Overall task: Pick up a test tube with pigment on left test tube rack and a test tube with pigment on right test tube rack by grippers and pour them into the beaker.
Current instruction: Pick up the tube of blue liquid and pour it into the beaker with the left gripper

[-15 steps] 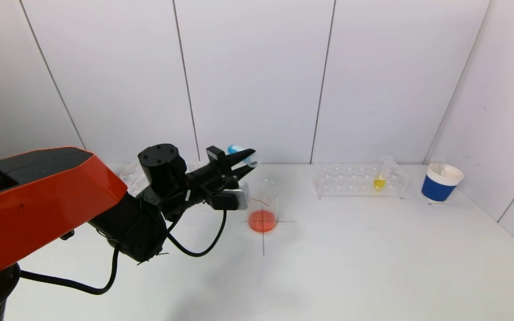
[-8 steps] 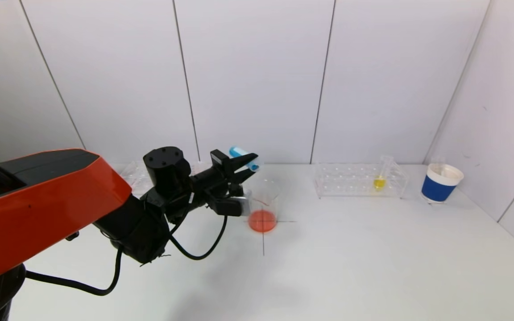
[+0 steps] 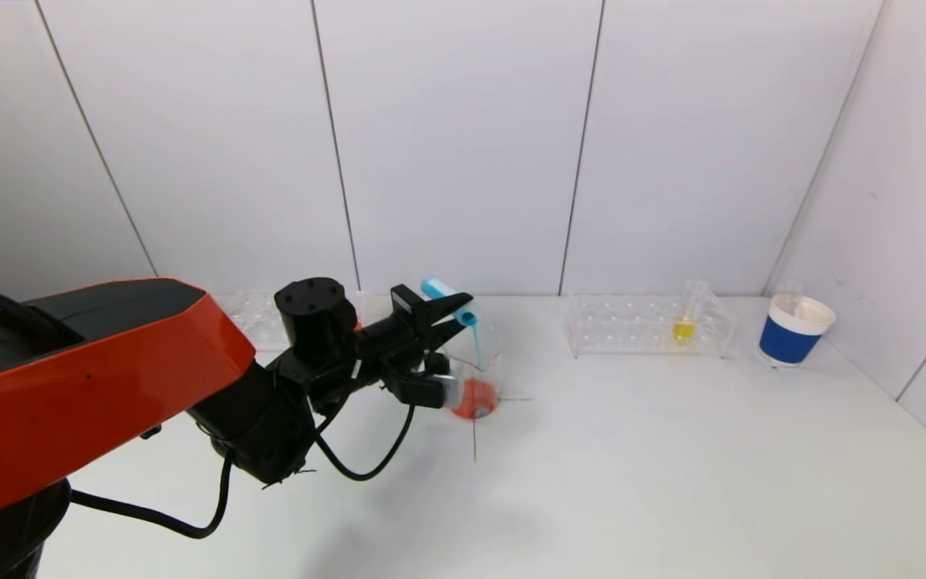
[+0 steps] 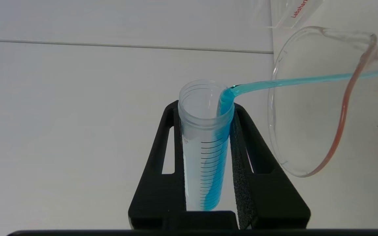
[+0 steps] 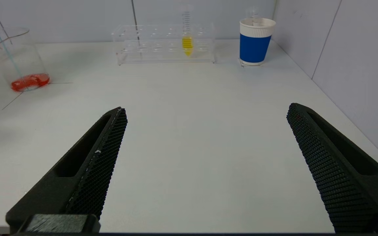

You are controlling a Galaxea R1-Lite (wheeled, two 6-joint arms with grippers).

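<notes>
1. Whereas the blue-pigment test tube (image 3: 448,299) lay nearly level beside the beaker (image 3: 475,378) 1 second ago, it now tips mouth-down over the rim, and a thin blue stream (image 3: 477,346) falls into the red liquid at the bottom.
2. The left gripper (image 3: 451,310) has shifted right and slightly lower, its fingers clamped tight on the tube's sides.
3. The right gripper (image 5: 205,137) is held well above the near table with its fingers spread wide, holding nothing.
4. On the right, the clear test tube rack (image 3: 648,326) keeps 1 tube of yellow pigment (image 3: 683,328) upright, unchanged.
5. A blue-and-white paper cup (image 3: 794,330) stands at the far right, near the corner.
6. The white table (image 3: 672,466) carries thin crossed lines under the beaker; pale panelled walls (image 3: 463,145) enclose the far and right sides.
</notes>
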